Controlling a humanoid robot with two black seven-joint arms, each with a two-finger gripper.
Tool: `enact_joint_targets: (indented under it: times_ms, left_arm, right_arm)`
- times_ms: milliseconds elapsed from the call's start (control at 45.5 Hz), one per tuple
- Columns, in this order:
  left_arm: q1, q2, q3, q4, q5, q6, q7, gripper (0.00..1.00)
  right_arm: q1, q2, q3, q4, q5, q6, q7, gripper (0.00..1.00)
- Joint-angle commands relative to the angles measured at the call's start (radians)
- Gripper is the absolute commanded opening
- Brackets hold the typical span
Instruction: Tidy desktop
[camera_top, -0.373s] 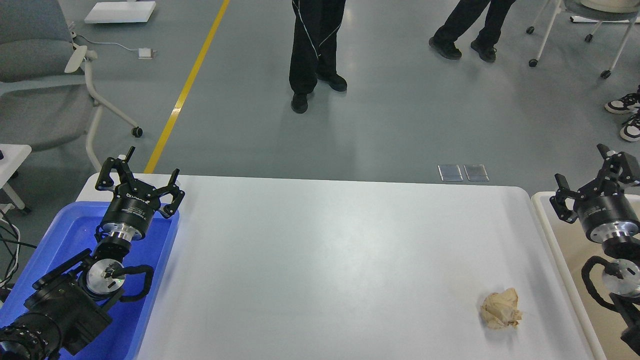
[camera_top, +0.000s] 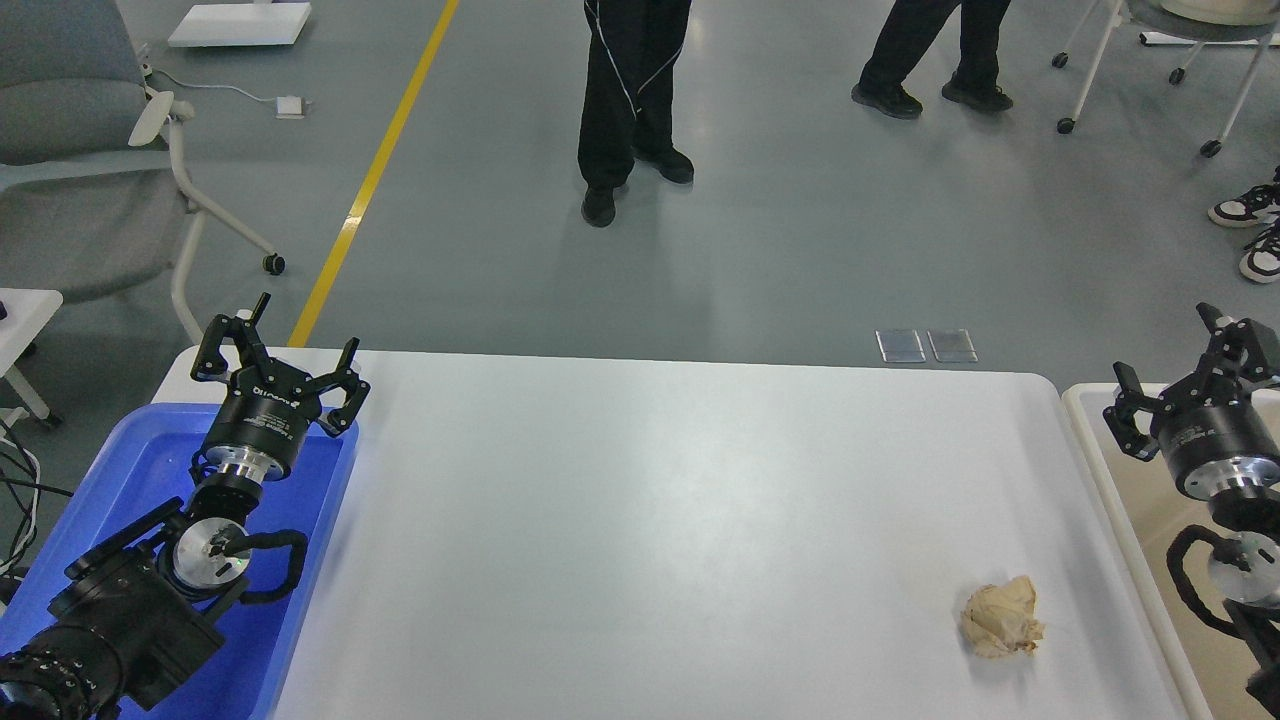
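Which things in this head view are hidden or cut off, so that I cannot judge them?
- Blue tray: floor mostly covered by the left arm; contents unseen.
- Beige bin: cut by the right edge, partly behind the right arm.
- Right end effector: one finger at the frame edge.
- Crumpled paper on the desktop: underside unseen.

The right claw (camera_top: 1190, 375) and beige bin (camera_top: 1150, 520) run off the frame's right edge.
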Motion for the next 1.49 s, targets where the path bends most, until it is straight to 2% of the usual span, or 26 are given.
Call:
enact_joint_targets:
  times_ms: [0,1471]
  left_arm:
    - [0.001,0.001,0.000,0.000,0.000,0.000,0.000,1.00]
    - [0.000,-0.001,0.000,0.000,0.000,0.000,0.000,1.00]
  right_arm:
    - [-0.010,-0.018,-0.001,-0.001,-0.001,0.000,0.001,1.00]
    - [0.007,-0.024,-0.001,0.006,0.001,0.000,0.000,1.00]
